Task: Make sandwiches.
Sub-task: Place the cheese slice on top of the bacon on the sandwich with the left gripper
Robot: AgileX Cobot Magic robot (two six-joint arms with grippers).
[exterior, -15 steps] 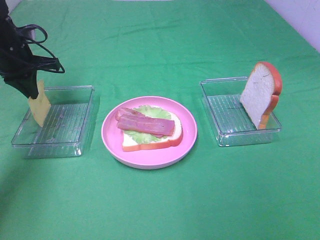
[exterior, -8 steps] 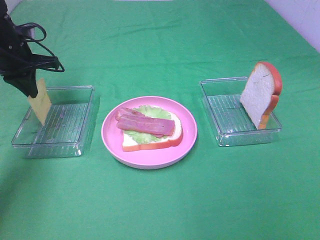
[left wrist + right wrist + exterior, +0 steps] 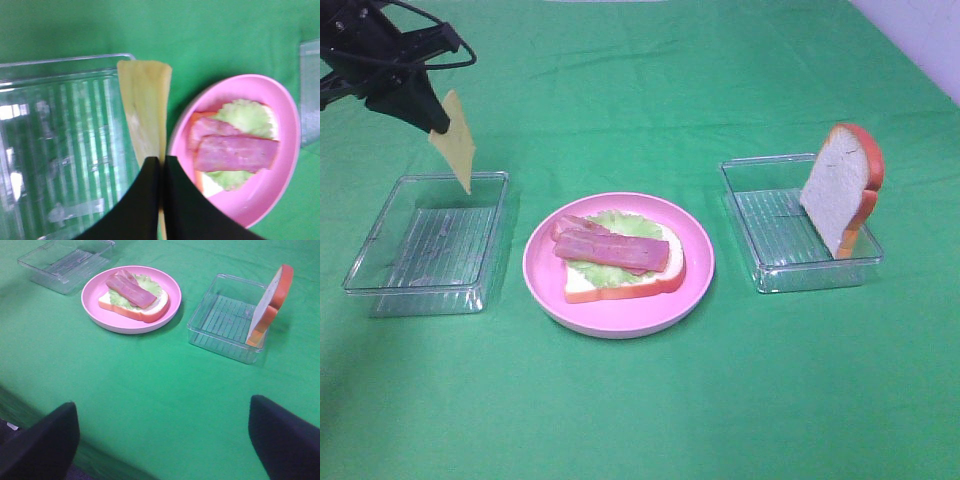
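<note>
Sandwich [image 3: 620, 262] sits half-built at ctr of desk [image 3: 640, 420], on a pink plate [image 3: 620, 322]. Bottom bread slice [image 3: 578, 284] lies flat w/ orange-brown crust. Pale green lettuce [image 3: 605, 273] lies on it, and two reddish bacon strips [image 3: 615, 250] lie on top, side by side & partly overlapping.

Cheese square [image 3: 453, 142] isn't on the stack. It hangs from left tool [image 3: 438, 122] toward desk's far-left corner, pinched by one corner, tilted, rest dangling free. In high view its lower corner lines up w/ far rim of left tray [image 3: 370, 285], at the end nearer the plate. Left wrist view shows the black fingers closed narrow on the cheese edge, w/ the yellow sheet sticking out past the tips, tray on one side & plate on the other.

Second bread slice [image 3: 835, 195] stands nearly upright in right tray [image 3: 760, 270], toward desk's right edge. It leans on the tray wall nearest that edge, white face toward ctr.

Right tool [image 3: 162, 410]: only two dark fingers show in its wrist view, spread wide, nothing between them but green desk. It doesn't appear in high view. Both trays are clear plastic, ribbed floors, one each side of plate & apart from it.
</note>
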